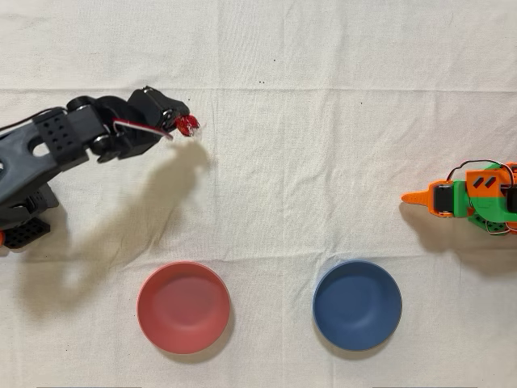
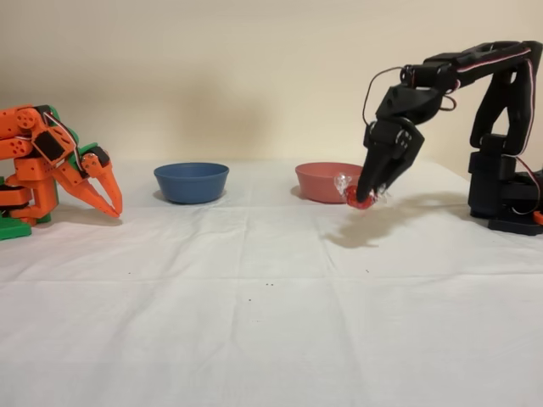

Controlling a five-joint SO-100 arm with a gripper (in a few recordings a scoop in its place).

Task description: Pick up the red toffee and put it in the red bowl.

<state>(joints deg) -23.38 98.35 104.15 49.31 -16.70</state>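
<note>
Fixed view shows my tool (image 2: 366,197) pinched shut around the red toffee (image 2: 360,196), its clear wrapper ends sticking out either side of my fingertips, and the candy hangs clear of the cloth with a shadow beneath it. So I judge the pick done and the carry in hand. What is left is the move over the red bowl (image 1: 183,307) and the release; from above, that bowl sits well apart from the toffee, toward the bottom of the picture, and holds nothing. The blue bowl (image 1: 357,305) stands beside it, also bare inside. The tabletop (image 1: 323,162) is covered by a wrinkled off-white cloth with a few dark specks, and a plain beige wall rises behind it. The orange arm (image 2: 51,165) stands idle at the far side.
</note>
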